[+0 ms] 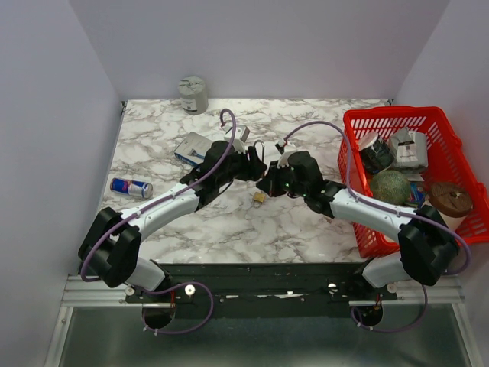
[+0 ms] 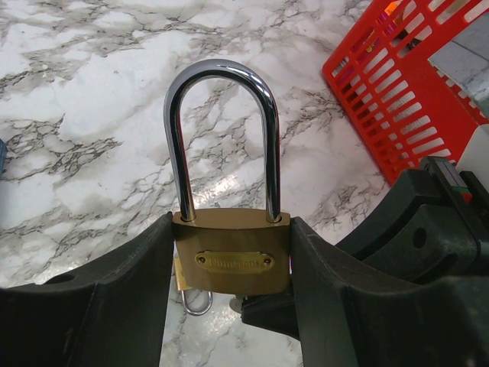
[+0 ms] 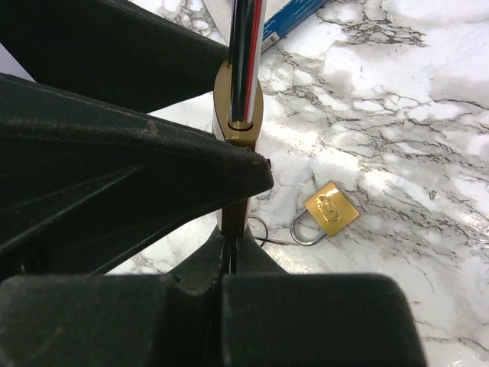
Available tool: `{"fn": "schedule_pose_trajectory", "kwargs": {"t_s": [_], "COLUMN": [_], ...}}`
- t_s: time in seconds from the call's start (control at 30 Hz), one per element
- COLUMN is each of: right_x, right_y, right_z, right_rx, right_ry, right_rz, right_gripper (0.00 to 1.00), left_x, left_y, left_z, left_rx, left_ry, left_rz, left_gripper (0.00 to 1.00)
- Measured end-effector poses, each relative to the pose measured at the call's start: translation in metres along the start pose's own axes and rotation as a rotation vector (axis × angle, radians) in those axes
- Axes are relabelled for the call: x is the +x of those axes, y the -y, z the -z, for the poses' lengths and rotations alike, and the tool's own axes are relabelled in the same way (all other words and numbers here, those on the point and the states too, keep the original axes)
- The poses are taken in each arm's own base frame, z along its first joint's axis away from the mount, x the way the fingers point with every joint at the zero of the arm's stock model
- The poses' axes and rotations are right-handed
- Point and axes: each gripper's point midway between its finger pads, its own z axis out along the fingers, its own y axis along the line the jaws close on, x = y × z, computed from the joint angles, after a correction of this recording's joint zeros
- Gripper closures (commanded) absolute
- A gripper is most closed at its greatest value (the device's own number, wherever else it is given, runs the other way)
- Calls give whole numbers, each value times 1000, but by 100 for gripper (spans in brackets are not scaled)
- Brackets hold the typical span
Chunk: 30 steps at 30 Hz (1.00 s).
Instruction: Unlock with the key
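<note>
1. The left pincer [image 2: 231, 231] pinches the brass body of the padlock [image 2: 233, 264] between its two black fingers [image 2: 114, 306]. The padlock stands upright in the middle of the left wrist view, its steel shackle [image 2: 221, 73] seated in the body at both ends.
2. The right pincer [image 3: 231, 246] is pressed together just beneath the padlock, low in the centre of the right wrist view. A thin brass-coloured strip, the edge of the padlock's own body, shows just above its tips. The joint itself is hidden.
3. In the top view both pincers meet at the centre of the frame, above the bench [image 1: 306, 222].
4. A second, small padlock [image 3: 330, 212] lies flat on the bench just below them, with a wire ring beside it.
5. The bench is white marble-patterned with grey veins and a glossy sheen.
6. A red basket [image 1: 435, 122] of assorted goods sits at the right edge.
7. A blue box [image 1: 191, 147] lies left of centre, a drinks can [image 1: 131, 186] on its side further left, and a grey tin [image 1: 193, 94] at the back.
8. Plain pale walls [image 1: 267, 46] enclose the bench on three sides.
</note>
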Motion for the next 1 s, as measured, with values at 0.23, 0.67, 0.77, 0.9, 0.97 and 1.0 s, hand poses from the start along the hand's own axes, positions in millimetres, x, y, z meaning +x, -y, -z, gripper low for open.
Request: {"fn": "schedule_pose_trajectory", "kwargs": {"t_s": [0.23,0.67,0.77,0.9,0.97,1.0], "right_x": [-1,-2,-4,-6,-8,-8], "right_y": [1,5,7,8,9,10], "right_z": [1,13,15,16,16,16], "right_rx": [9,13,14,10,6,3], "right_ry": [6,31,39,45,50,52], "right_rz": [3,0,-3,-7,-10,-13], "right_gripper": [99,99,99,99,99,99], "left_x": [0,2,0,-2,-3,-3], "left_y": [2,14,17,18,18,18], "left_z": [-1,-1,-2,-2,-2,-2], "left_rx": [5,32,36,33,29,28], "left_ry": [3,7,16,28,33,35], "left_rz": [-1,4,3,6,8,9], "left_gripper": [100,100,100,100,100,100]}}
